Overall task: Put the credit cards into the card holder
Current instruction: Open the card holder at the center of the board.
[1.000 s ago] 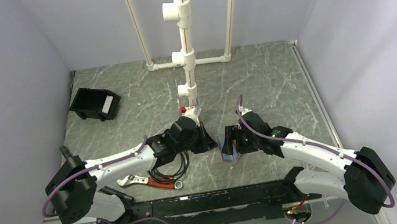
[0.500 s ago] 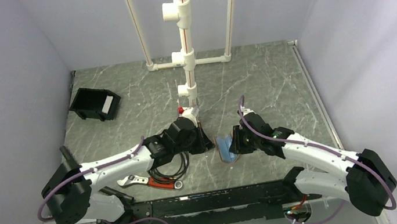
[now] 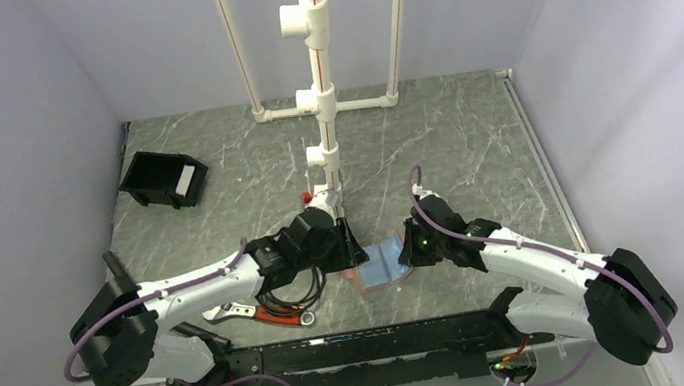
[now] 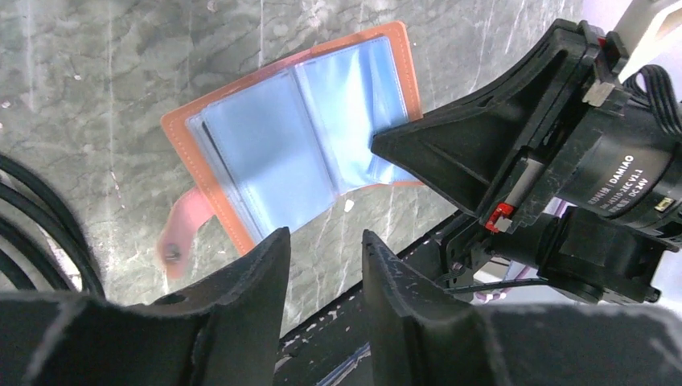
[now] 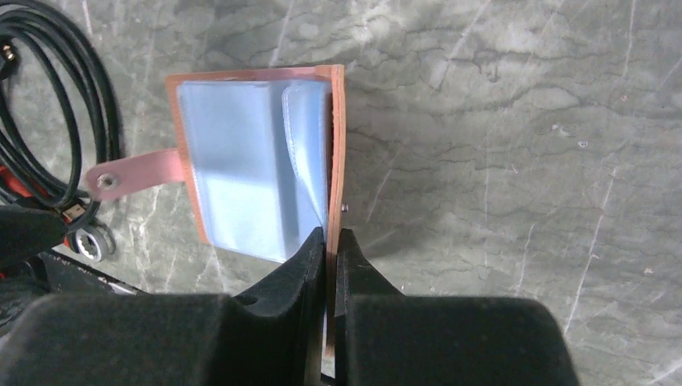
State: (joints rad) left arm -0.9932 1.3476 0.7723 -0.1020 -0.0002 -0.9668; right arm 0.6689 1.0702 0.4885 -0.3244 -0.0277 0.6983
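Observation:
The card holder (image 3: 380, 264) lies spread open on the marble table between my two grippers, with an orange-brown rim and light blue clear sleeves (image 4: 297, 145). My right gripper (image 5: 331, 237) is shut on the holder's right cover edge (image 5: 336, 145), which stands up on edge between the fingers. The closing strap with its snap (image 5: 129, 178) sticks out on the left side. My left gripper (image 4: 324, 241) hovers open and empty just beside the holder. One pale credit card (image 3: 185, 181) rests in the black bin; I see no other cards.
The black bin (image 3: 153, 169) sits at the back left. A coil of black cable (image 3: 291, 286) and a red-handled tool (image 3: 254, 311) lie under the left arm. A white pipe frame (image 3: 326, 104) stands at the back centre. A black rail (image 3: 360, 347) runs along the front edge.
The right gripper closed onto the holder's right edge. The left gripper opened. The holder fell open toward the left and now shows its blue sleeves.

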